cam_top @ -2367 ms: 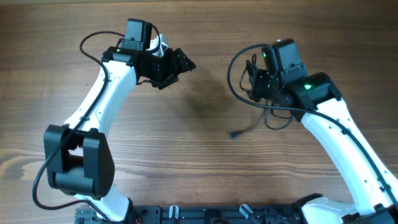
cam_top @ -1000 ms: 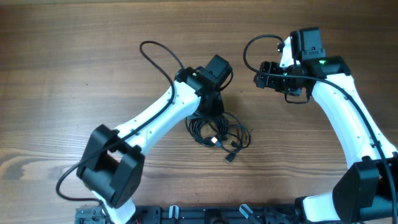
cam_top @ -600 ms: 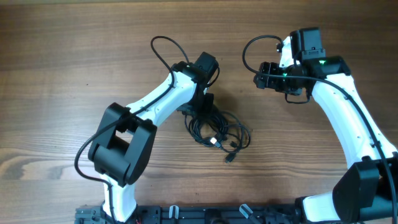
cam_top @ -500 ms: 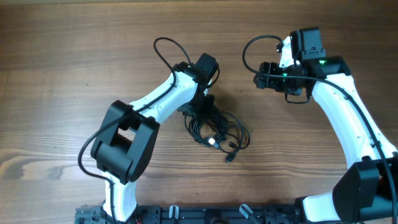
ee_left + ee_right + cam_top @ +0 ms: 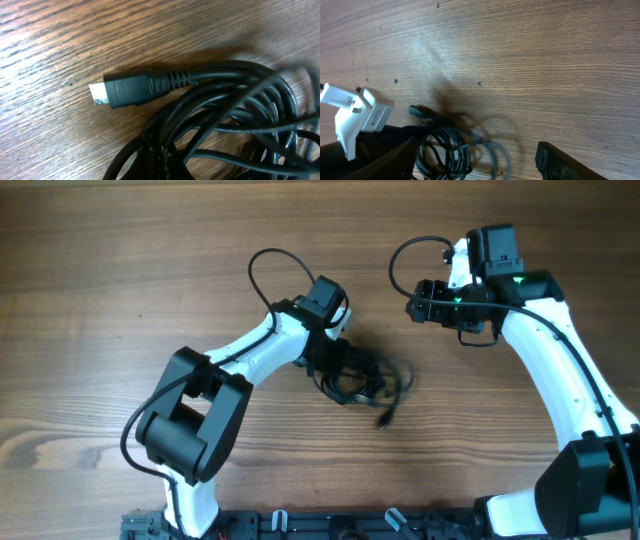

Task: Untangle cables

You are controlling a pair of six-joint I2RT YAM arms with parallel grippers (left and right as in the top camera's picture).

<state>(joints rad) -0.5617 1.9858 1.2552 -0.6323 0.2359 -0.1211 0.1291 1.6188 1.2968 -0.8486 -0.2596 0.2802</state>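
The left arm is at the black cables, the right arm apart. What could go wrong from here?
The thin black cables lie as one tight bunch at the left gripper; a one-arm pull may drag them all or tighten loops. The right gripper hangs open, apart from them, so nothing pins them. The black plug with the metal tip lies against the coils and may snag.

— Bench (image 5: 120,280): brown wood, fine straight grain, smooth, with only a soft sheen.
— And the cables (image 5: 360,377)? Black rubbery sheathing by the look, smooth, slightly glossy along the curves.
— Agreed. Plug (image 5: 135,90) of black moulded plastic, matt, ribbed at the collar; bare silvery metal at the tip (image 5: 96,96), shiny.
— Arm shells (image 5: 250,350) in white plastic, smooth and glossy; joints (image 5: 190,425) in black plastic, duller.
— Same white plastic on the bracket (image 5: 362,117), smooth and hard-edged.
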